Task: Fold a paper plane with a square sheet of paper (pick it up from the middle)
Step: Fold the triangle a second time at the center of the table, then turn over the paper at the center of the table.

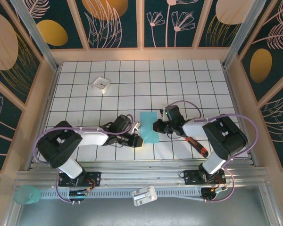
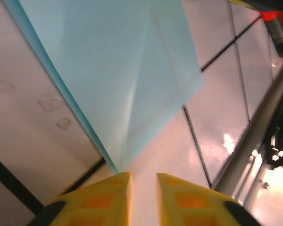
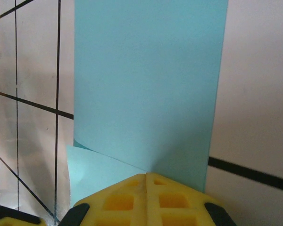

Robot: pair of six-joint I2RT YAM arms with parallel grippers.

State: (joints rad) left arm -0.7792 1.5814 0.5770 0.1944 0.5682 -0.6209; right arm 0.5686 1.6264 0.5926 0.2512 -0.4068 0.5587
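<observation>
The turquoise-blue sheet of paper [image 1: 149, 126] lies folded over on the grid table between the two arms. In the right wrist view the paper [image 3: 146, 84] has its top layer curling up from a lower layer, and both meet at the seam of my right gripper [image 3: 146, 181], which is shut on the paper's near edge. My left gripper [image 2: 144, 188] is open with a narrow, empty gap. A pointed corner of the paper [image 2: 127, 70] ends just ahead of its left finger [image 2: 108, 197]. From above, the left gripper [image 1: 137, 140] sits at the paper's near-left corner.
A red-and-black pen-like tool [image 1: 196, 145] lies under the right arm, near the table's front edge, and shows as the tool [image 2: 276, 23] in the left wrist view. A small white square tray [image 1: 101, 84] stands at the back left. Wooden walls surround the table.
</observation>
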